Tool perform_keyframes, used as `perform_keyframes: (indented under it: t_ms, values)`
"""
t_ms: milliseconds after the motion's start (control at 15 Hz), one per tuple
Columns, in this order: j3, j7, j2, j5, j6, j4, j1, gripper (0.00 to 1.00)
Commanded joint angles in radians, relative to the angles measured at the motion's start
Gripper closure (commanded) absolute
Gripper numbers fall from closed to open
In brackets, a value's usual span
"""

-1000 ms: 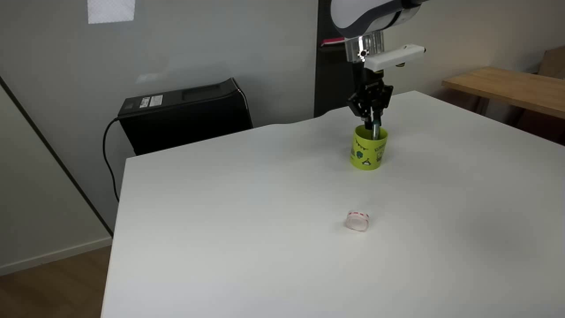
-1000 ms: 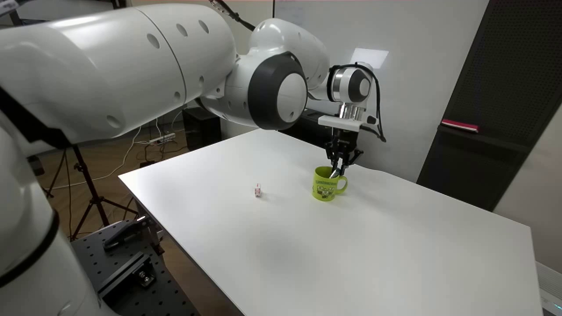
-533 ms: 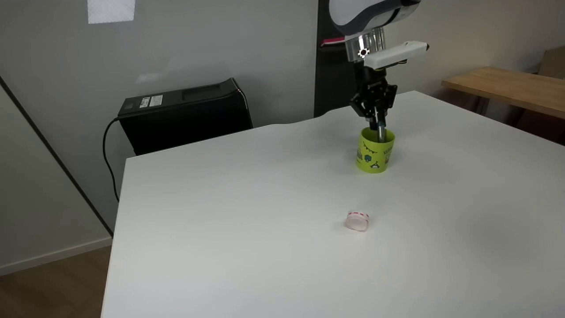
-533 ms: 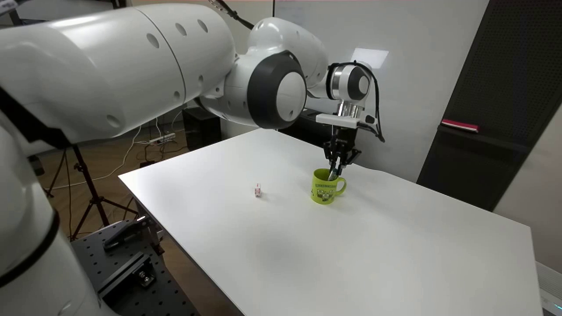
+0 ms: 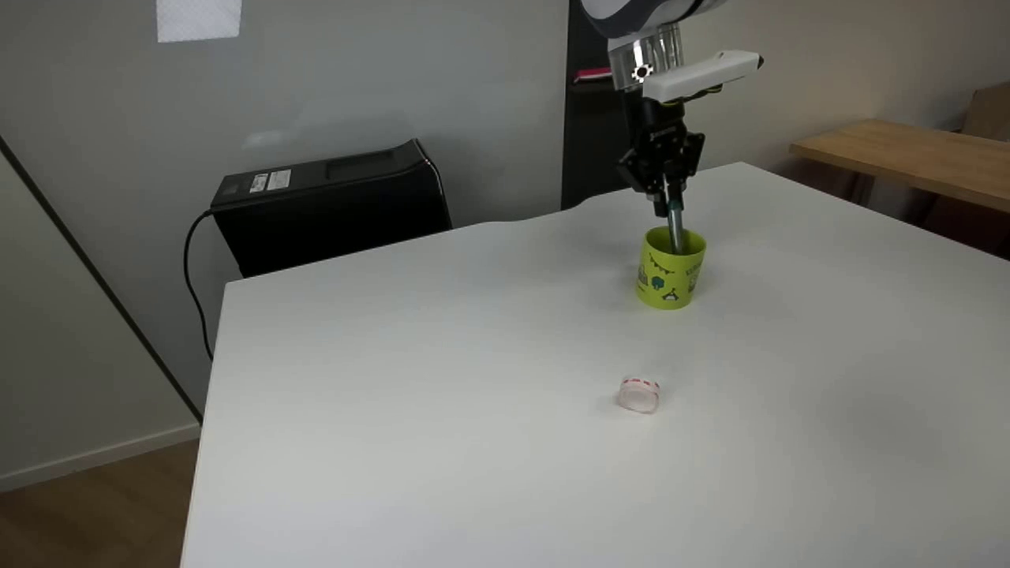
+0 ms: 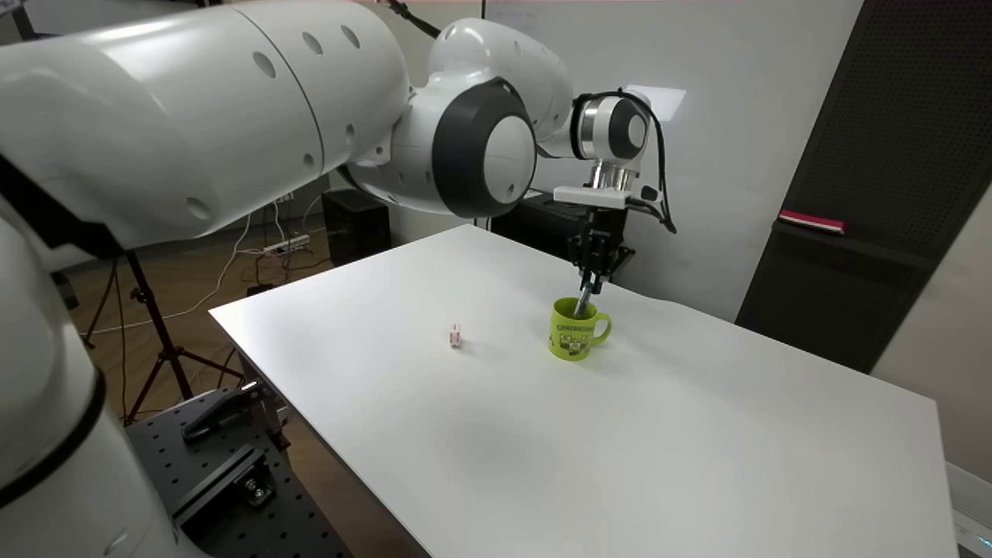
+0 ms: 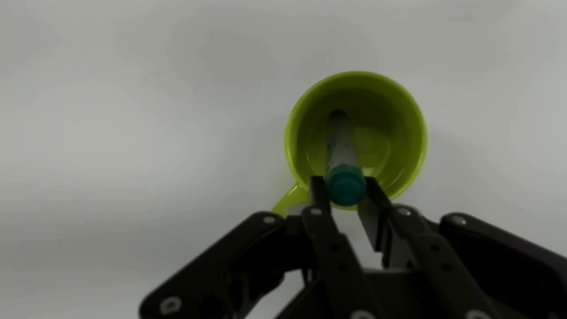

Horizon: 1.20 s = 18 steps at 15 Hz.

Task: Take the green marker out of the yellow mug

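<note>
Grasping slim green-capped marker point(image 7: 342, 153) near top with black two-finger gripper point(image 7: 345, 182)! Could snag inside yellow-green cylindrical mug point(image 5: 667, 284) on slanted pull, or slip from short hold.

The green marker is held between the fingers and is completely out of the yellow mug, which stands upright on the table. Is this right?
Not completely out: in both exterior views, the green marker has its lower part inside the yellow mug. The rest is right: the fingers hold the marker, and the mug stands upright on the table.
</note>
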Motion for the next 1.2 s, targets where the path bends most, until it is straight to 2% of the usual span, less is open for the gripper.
perform_keyframes:
  t_ms: [0, 733, 1133]
  values:
    - [-0.011, 0.033, -0.012, -0.005, -0.035, 0.032, 0.008, 0.94]
    - [-0.007, 0.024, -0.078, 0.004, -0.077, 0.033, 0.01, 0.94]
    - [0.021, -0.003, -0.116, 0.039, -0.113, 0.03, 0.005, 0.94]
